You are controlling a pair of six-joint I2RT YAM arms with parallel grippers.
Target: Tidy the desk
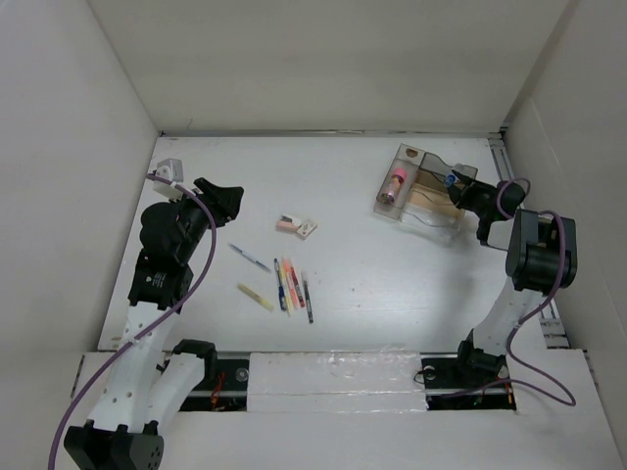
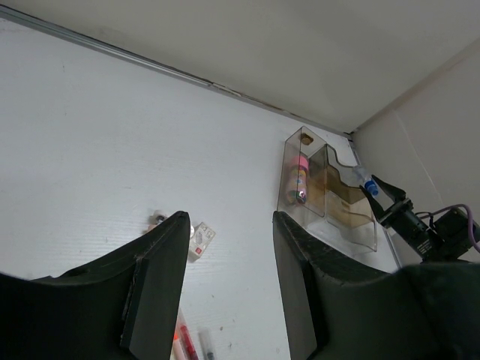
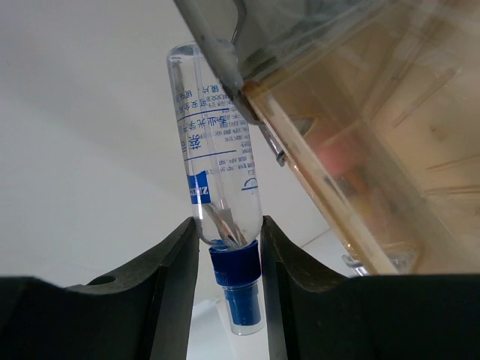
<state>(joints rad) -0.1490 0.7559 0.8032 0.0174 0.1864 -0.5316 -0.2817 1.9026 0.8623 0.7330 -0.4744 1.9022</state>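
Observation:
The desk (image 1: pixel 362 284) is a white tabletop with white walls. My right gripper (image 1: pixel 462 191) is shut on a small clear spray bottle with a blue cap (image 3: pixel 216 180) and holds it at the right end of a clear compartment tray (image 1: pixel 421 188). The bottle's cap (image 2: pixel 370 188) shows blue by the tray (image 2: pixel 330 202) in the left wrist view. A pink tube (image 1: pixel 397 183) lies in the tray's left compartment. My left gripper (image 1: pixel 227 201) is open and empty, above the desk's left side. Several pens (image 1: pixel 292 286), a yellow stick (image 1: pixel 256 297) and small erasers (image 1: pixel 297 227) lie mid-desk.
A blue pen (image 1: pixel 249 258) lies left of the pen group. A metal rail (image 1: pixel 529 255) runs along the desk's right edge. A small white camera (image 1: pixel 170 172) sits on my left wrist. The eraser (image 2: pixel 201 241) shows between my left fingers.

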